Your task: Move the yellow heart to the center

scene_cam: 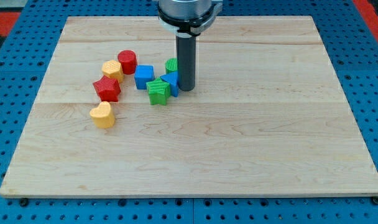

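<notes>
The yellow heart [102, 115] lies on the wooden board [239, 155] at the view's left, below the other blocks. My tip [186, 89] rests on the board well to the heart's right and a little above it, touching the right side of a blue block [172, 81]. A green star [158, 91] sits just left of the tip. A green block [171, 65] shows behind the rod.
A blue cube [144, 76], a red star [107, 88], a yellow hexagonal block [112, 69] and a red cylinder [127, 61] cluster above the heart. Blue pegboard [27, 205] surrounds the board.
</notes>
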You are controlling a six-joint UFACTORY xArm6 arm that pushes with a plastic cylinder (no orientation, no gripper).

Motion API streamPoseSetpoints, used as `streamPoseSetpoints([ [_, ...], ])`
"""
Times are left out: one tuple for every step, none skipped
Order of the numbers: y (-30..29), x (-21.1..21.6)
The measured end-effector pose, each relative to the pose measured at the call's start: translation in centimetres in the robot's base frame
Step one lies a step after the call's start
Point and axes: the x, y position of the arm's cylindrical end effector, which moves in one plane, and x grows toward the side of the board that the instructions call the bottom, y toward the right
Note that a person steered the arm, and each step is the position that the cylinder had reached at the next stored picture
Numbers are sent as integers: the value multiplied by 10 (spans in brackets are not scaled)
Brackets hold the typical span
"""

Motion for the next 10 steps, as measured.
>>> streamPoseSetpoints([
  [-10,0],
  [-8,0],
  [28,22],
  [49,63],
  [30,108],
  [-42,130],
  [-120,134],
  [-186,133],
  [-234,122],
  [-259,96],
])
